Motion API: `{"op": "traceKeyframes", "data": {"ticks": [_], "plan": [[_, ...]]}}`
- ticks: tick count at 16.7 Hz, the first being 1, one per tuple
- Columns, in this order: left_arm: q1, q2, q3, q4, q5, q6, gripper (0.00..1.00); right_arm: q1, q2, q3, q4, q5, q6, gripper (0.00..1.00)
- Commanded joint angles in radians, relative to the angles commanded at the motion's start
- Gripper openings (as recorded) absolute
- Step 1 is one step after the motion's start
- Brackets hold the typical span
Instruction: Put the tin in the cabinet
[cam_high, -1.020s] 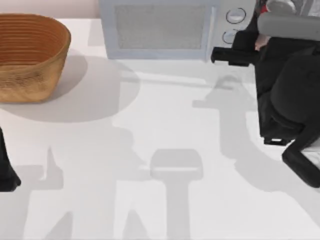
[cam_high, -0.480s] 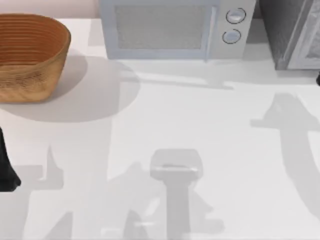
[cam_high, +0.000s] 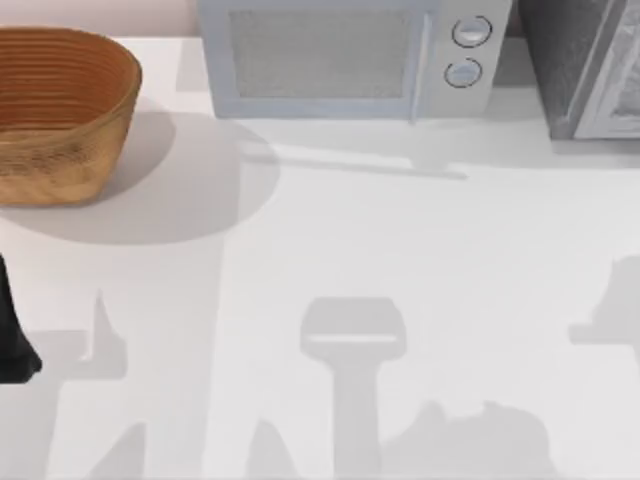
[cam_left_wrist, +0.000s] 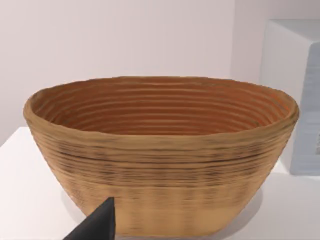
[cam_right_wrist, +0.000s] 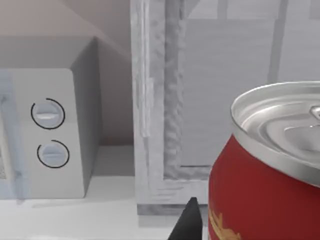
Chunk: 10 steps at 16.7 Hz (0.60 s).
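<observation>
Jaws of my right arm, swung off the top view since a second ago, carry the tin (cam_right_wrist: 260, 175) facing the cabinet (cam_high: 580, 70), door shut; grip unclear. Left arm (cam_high: 12, 330) parked at the surface's left.

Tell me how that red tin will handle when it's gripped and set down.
The tin looks like a stiff metal cylinder, so it probably won't give under the claw. Its smooth glossy wall may be a bit slippery. Standing upright it should sit steady on its flat base; tipped onto its round side, it would likely roll.
</observation>
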Motion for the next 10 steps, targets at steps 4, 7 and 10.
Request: {"op": "traceKeyframes", "data": {"ticks": [4,7,10], "plan": [[0.000,0.000,0.000,0.000,0.000,0.000,1.00,-0.089,-0.216,-0.090,-0.126,-0.112,-0.003,0.00],[0.000,0.000,0.000,0.000,0.000,0.000,1.00,-0.127,-0.309,-0.124,-0.174,-0.156,-0.003,0.00],[0.000,0.000,0.000,0.000,0.000,0.000,1.00,-0.135,-0.326,-0.129,-0.182,-0.164,-0.002,0.00]]}}
